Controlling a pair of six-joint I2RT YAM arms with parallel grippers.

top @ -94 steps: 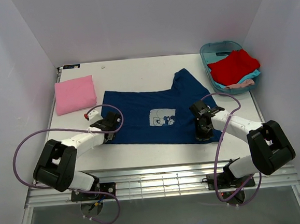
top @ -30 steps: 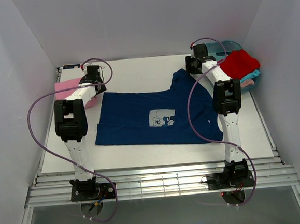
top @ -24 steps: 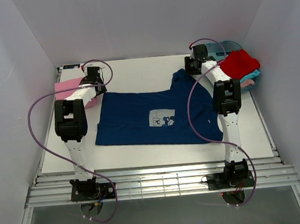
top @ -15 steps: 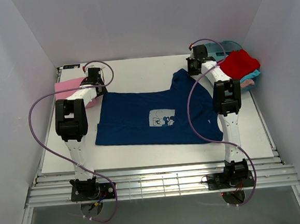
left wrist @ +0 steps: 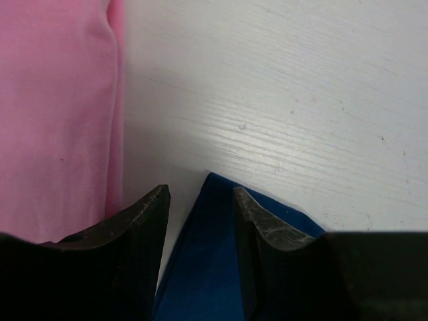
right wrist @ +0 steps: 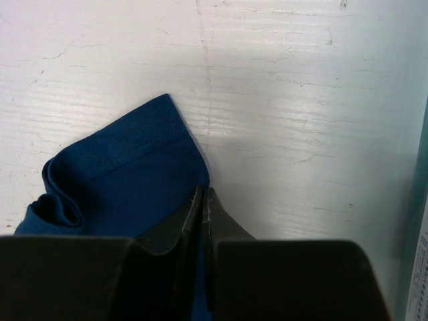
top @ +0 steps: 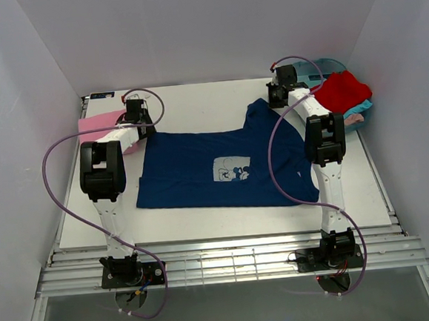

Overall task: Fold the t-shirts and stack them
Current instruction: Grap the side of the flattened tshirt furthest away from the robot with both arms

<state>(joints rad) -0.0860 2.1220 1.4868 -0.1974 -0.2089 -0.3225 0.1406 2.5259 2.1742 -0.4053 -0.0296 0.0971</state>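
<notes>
At the far right sleeve, your right gripper [right wrist: 203, 195] has just snapped shut from wide open, pinching the hem of the navy shirt [top: 215, 168], which lies flat mid-table. At the far left corner, your left gripper [left wrist: 200, 192] has opened: fingers half open, straddling the cloth beside the folded pink shirt [left wrist: 53, 114], gripping nothing. One side is secured; close the left before lifting.

teal tub [top: 323, 65] at table's [top: 195, 106] far right corner

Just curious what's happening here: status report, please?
Left end effector open, straddling corner of navy blue cloth t-shirt. Right end effector shut on its sleeve. Pink cloth t-shirt lies alongside, not blocking.
</notes>
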